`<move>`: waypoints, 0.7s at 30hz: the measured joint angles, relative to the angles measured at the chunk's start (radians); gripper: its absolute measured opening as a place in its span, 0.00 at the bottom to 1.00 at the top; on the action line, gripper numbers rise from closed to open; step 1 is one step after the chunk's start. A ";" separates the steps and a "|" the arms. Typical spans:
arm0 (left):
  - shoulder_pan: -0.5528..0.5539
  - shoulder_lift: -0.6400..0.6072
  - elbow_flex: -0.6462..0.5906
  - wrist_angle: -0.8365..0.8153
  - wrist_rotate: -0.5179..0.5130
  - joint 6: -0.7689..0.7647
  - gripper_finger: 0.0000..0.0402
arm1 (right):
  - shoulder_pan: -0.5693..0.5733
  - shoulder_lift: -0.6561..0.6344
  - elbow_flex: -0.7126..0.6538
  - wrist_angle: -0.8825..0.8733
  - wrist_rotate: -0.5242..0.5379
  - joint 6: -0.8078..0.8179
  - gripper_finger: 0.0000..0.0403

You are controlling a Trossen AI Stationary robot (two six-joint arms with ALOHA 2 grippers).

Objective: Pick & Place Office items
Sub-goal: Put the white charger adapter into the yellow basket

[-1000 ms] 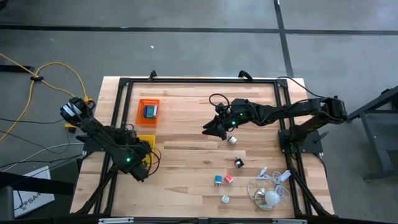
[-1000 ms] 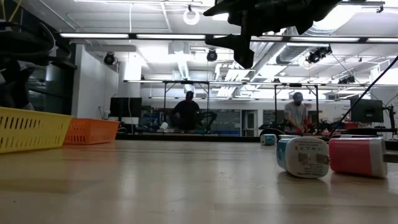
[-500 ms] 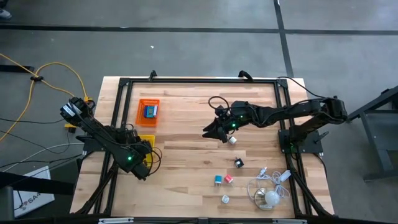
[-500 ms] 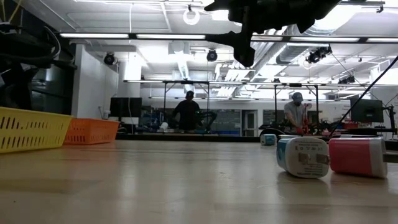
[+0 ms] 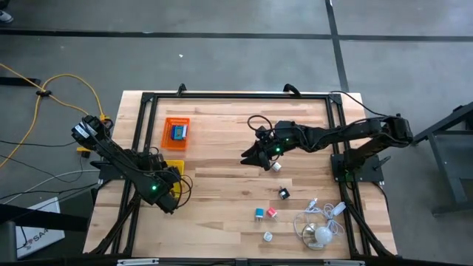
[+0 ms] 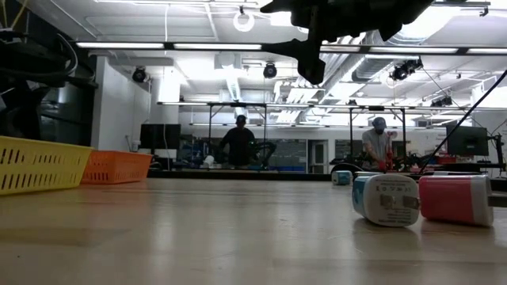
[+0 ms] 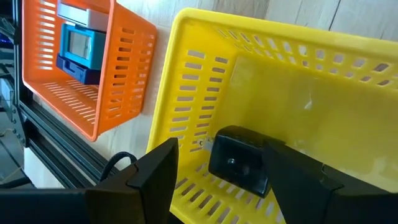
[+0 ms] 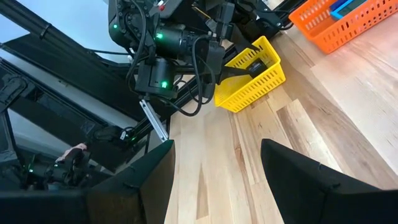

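The right gripper [image 5: 250, 156] hangs over the middle of the light wooden table [image 5: 222, 199], its two dark fingers spread wide with nothing between them; a small white block [image 5: 276, 167] lies just beside it, a small black plug adapter nearer the front, then a teal block [image 5: 259, 214] and a pink block [image 5: 271, 213] side by side, and one more white bit [image 5: 267, 236] near the white cable bundle [image 5: 319, 225]; the left gripper [image 7: 217, 171] waits open over the yellow slotted plastic basket [image 7: 348, 118], where a black item [image 7: 239, 160] already lies; a blue item [image 7: 78, 46] sits in the orange slotted basket [image 7: 124, 93]. If the right gripper drops off-centre, a finger could knock the little white block away; it looks light, so it may skid.
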State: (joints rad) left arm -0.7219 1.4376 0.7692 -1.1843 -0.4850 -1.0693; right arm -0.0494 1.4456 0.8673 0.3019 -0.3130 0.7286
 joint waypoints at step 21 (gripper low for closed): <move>0.022 -0.018 0.241 -0.162 -0.315 0.160 0.55 | -0.063 0.000 0.000 -0.097 -0.101 -0.080 0.56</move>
State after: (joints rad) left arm -0.7004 1.4199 1.0106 -1.3458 -0.8000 -0.9096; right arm -0.1127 1.4456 0.8673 0.2046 -0.4144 0.6491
